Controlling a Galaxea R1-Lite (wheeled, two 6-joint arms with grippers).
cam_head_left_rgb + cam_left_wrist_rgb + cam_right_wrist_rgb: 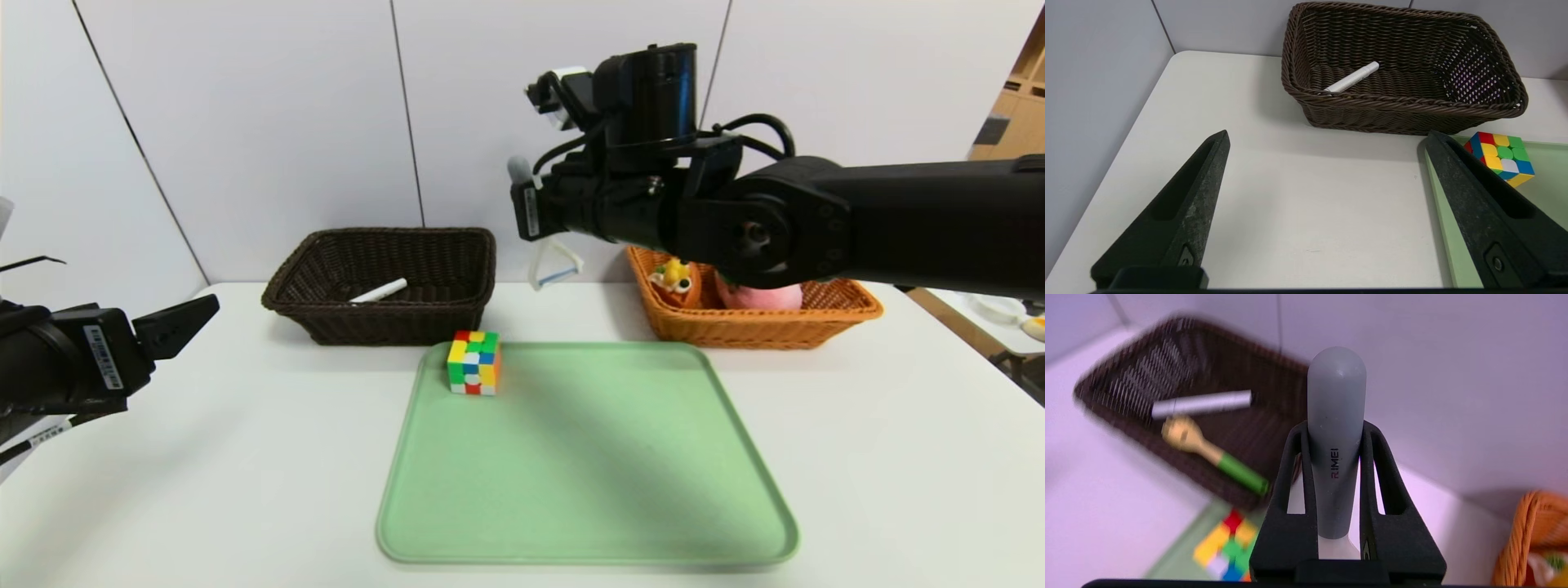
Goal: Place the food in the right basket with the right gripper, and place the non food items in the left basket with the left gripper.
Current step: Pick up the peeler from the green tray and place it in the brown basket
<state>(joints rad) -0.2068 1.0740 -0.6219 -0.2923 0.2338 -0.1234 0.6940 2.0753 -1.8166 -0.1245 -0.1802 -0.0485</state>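
Head view, from the left: the left gripper (192,320) hangs above the white surface (204,457) at its left edge, well short of the baskets. The left wrist view shows its jaws spread wide with nothing between them, one finger (1184,204) over bare surface and the other over the rim of the pale green tray (1545,192).

Next comes the left basket (384,282), dark brown wicker, standing at the back of the surface against the wall. A white marker pen (380,291) lies inside it on the basket floor. The right wrist view also shows a yellow spork (1212,457) with a green handle lying in that basket just beside the pen.

Just in front of the basket's right corner, the puzzle cube (473,363) sits on the far left corner of the tray (588,490), which takes up the middle of the surface.

Further right and raised well above the surface, between the two baskets, the right gripper (522,208) reaches in from the right. Its jaws are closed narrowly on the grey handle of the peeler (1336,445), whose rounded end sticks out past the fingertips (1298,437); the peeler's white Y-shaped head (557,265) hangs below the gripper in front of the wall.

At the far right, the right basket (751,322), orange-tan wicker, stands partly behind the right arm. It holds the toy cake slice (674,282) and, beside it, the pink plush peach (755,296), mostly hidden by the arm.
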